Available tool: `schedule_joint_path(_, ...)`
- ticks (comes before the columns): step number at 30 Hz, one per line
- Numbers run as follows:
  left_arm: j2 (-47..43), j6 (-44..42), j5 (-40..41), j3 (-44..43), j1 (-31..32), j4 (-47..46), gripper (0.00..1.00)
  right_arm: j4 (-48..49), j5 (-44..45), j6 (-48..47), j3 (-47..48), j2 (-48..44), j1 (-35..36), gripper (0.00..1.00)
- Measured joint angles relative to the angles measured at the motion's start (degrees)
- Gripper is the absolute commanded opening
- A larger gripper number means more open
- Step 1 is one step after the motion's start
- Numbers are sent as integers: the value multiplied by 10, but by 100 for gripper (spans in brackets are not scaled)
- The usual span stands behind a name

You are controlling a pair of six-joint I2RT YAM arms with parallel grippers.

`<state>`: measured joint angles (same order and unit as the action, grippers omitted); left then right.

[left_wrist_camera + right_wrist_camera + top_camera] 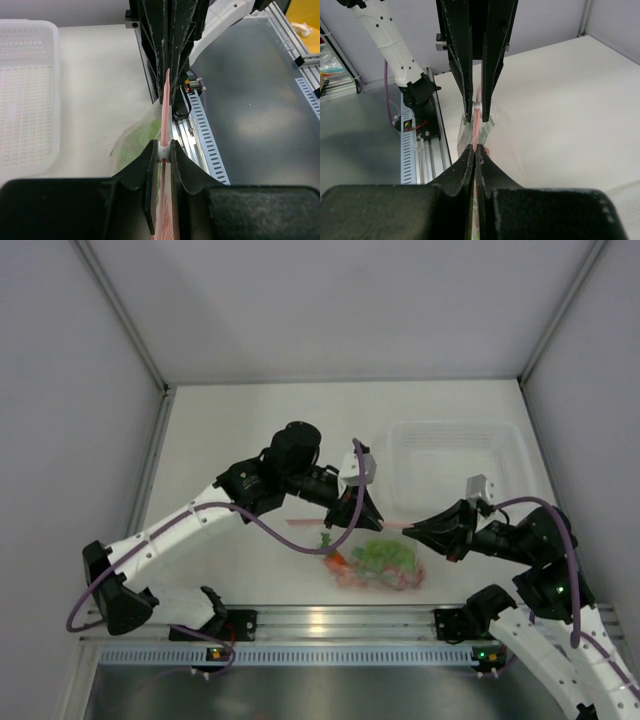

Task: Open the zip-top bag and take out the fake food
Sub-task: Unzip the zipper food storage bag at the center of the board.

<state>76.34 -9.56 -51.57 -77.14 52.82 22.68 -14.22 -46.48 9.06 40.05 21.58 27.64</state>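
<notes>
The zip-top bag (378,568) hangs above the white table near the front, its pinkish zip strip (310,523) held up along its far edge. The fake food inside shows as green leafy pieces (385,554) and an orange piece (338,561). My left gripper (372,520) is shut on the bag's white zip slider (165,152). My right gripper (408,530) faces it and is shut on the zip strip (477,131). In the left wrist view the strip (165,107) runs between both grippers, with green food (141,139) visible through the plastic.
A rigid clear rectangular tub (455,462) stands at the back right, just behind the right gripper; it also shows in the left wrist view (25,90). The aluminium rail (330,620) runs along the table's near edge. Grey walls enclose the table.
</notes>
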Motion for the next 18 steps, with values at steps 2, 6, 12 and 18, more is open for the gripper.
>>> schedule_joint_path(2, -12, 0, 3, 16, -7, -2, 0, -5, 3, -2, 0, -4, 0, 0)
schedule_joint_path(6, -52, 6, 43, 60, -13, -3, 0, -23, 10, -8, 2, -15, 0, 0)
schedule_joint_path(12, -109, 23, 87, 112, -14, -2, 0, -70, 19, -23, 21, -34, 0, 0)
schedule_joint_path(18, -149, 46, 104, 141, -14, -1, 0, -112, 30, -40, 41, -50, 0, 0)
